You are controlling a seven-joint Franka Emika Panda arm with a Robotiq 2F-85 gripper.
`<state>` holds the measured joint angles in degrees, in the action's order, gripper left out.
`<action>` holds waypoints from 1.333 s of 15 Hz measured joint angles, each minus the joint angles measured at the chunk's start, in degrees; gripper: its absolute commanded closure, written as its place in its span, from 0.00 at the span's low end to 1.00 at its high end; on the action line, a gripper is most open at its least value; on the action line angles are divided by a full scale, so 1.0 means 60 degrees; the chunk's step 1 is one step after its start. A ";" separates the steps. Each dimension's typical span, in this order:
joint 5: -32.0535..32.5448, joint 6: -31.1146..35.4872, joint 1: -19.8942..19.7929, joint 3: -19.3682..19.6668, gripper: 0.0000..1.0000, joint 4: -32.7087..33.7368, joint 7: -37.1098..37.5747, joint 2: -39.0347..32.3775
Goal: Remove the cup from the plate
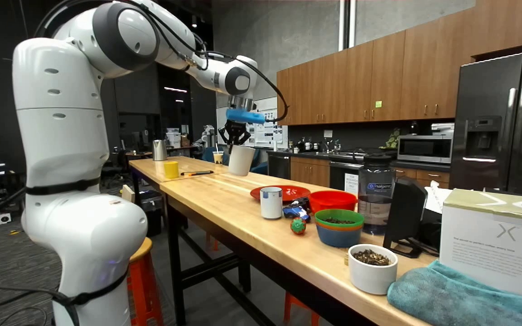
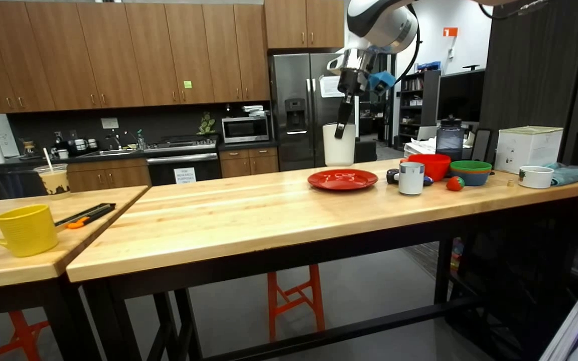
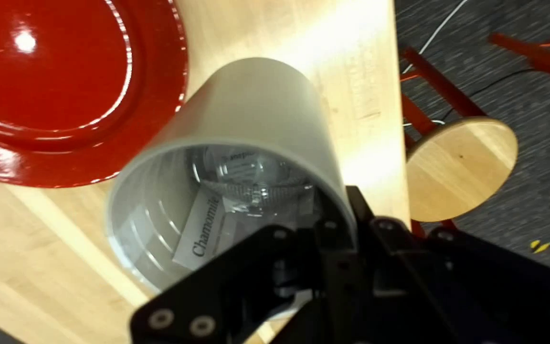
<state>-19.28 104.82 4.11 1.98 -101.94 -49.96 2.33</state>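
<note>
The plain white cup (image 1: 241, 161) hangs in the air off the table, slightly tilted, in both exterior views (image 2: 339, 145). My gripper (image 1: 231, 146) is shut on the cup's wall at the rim, one finger inside and one outside, as the wrist view (image 3: 346, 215) shows. Clear packets, one labelled Chamomile, show inside the cup (image 3: 260, 105) there. The red plate (image 2: 342, 179) lies on the table with nothing on it. In the wrist view the cup overlaps the edge of the plate (image 3: 155, 105). In an exterior view a gap shows between cup bottom and plate (image 1: 292, 193).
A grey-white mug (image 2: 411, 178), a toy car (image 1: 298, 210), a toy strawberry (image 2: 454, 183), a red bowl (image 1: 332, 200), stacked coloured bowls (image 1: 339, 233) and a water bottle (image 1: 375, 194) stand beside the plate. A yellow mug (image 2: 25, 230) stands on the adjoining table.
</note>
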 measured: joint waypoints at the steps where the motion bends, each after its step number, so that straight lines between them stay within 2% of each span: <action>1: -0.0126 -0.0353 0.0001 -0.0036 0.98 -0.0013 0.0026 0.0000; 5: -0.0218 -0.1596 0.0001 -0.0134 0.98 -0.0139 0.0289 0.0028; 8: -0.0178 -0.1768 -0.0030 -0.0136 0.98 -0.0449 0.0448 0.0175; 14: -0.0176 0.0224 -0.0160 -0.0135 0.98 -0.2144 0.0989 0.1284; 20: 0.0071 0.1072 -0.0155 -0.0139 0.98 -0.3656 0.2077 0.2647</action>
<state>-18.86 111.25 3.18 1.15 -123.87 -37.50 18.21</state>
